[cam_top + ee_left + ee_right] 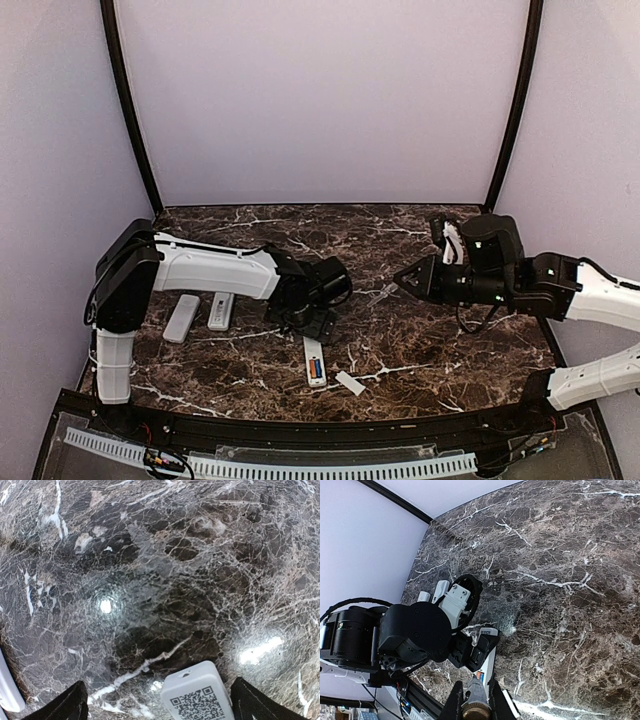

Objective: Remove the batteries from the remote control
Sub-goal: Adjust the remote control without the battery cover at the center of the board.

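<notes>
A white remote control (314, 360) lies face down near the table's front middle. Its battery bay is open, with orange and blue batteries (316, 370) still inside. The right wrist view shows the same batteries (480, 676) in the remote control (490, 658). My left gripper (318, 322) is open and low over the remote's far end. In the left wrist view that end, with a QR label (197, 696), lies between the spread fingers (70, 707). My right gripper (404, 277) hangs to the right of the remote, shut on a grey metal tool (476, 694).
A small flat white cover (350, 383) lies just right of the remote. Two more white remotes (182, 317) (221, 310) lie side by side at the left, beside the left arm's base. The black front rail (300, 432) borders the near edge.
</notes>
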`<state>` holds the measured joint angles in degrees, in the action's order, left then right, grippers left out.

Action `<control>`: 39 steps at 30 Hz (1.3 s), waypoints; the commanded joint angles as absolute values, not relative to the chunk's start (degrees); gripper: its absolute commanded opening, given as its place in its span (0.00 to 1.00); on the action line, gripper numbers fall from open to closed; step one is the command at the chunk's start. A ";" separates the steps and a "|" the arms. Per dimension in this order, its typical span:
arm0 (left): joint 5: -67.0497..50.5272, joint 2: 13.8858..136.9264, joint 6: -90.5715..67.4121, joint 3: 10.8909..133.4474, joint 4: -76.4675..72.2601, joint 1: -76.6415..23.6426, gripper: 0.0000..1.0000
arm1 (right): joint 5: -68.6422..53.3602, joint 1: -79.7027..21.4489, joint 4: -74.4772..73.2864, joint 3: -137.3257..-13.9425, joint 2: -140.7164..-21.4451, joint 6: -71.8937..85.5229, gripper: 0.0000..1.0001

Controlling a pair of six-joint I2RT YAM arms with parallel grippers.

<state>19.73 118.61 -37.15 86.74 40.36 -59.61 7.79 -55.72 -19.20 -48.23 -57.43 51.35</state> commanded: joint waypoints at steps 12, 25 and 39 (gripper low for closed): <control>20.64 113.55 -40.38 80.87 45.39 -59.24 0.99 | 7.73 -55.46 -16.57 -46.41 -56.61 52.29 0.00; 20.16 110.65 -41.56 75.92 44.95 -58.71 0.99 | 7.41 -55.54 -16.21 -46.23 -56.77 52.55 0.00; 16.30 104.10 -43.27 65.26 40.34 -58.78 0.99 | 7.61 -55.53 -15.86 -46.03 -57.02 52.66 0.00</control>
<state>19.90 106.85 -43.35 68.71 38.68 -58.35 7.53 -55.70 -17.98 -46.48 -56.90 52.56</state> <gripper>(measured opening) 0.989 0.113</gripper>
